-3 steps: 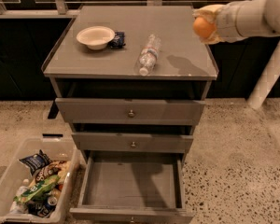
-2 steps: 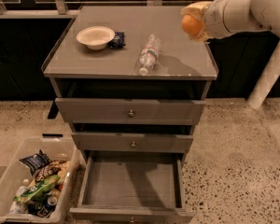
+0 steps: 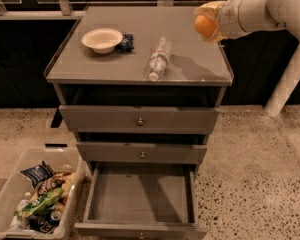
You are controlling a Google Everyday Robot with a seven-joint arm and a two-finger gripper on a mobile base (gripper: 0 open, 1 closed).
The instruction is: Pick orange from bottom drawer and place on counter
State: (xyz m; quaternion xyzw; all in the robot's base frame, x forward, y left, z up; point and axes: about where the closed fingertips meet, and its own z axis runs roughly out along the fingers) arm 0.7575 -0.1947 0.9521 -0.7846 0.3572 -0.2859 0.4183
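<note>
Leftward the arm has swung in the last second, carrying the orange [image 3: 204,26] a few centimetres over the table. Now the gripper [image 3: 207,23] hangs above the table's [image 3: 190,69] far right corner, fingers [image 3: 212,7] pinching the fruit, which is clear of the surface. Below, the bottom drawer [image 3: 140,194] gapes open and empty. Danger ahead, I'd say: let go from this height so near the edge and a round fruit may bounce off, or roll into the lying water bottle [image 3: 158,59].
</note>
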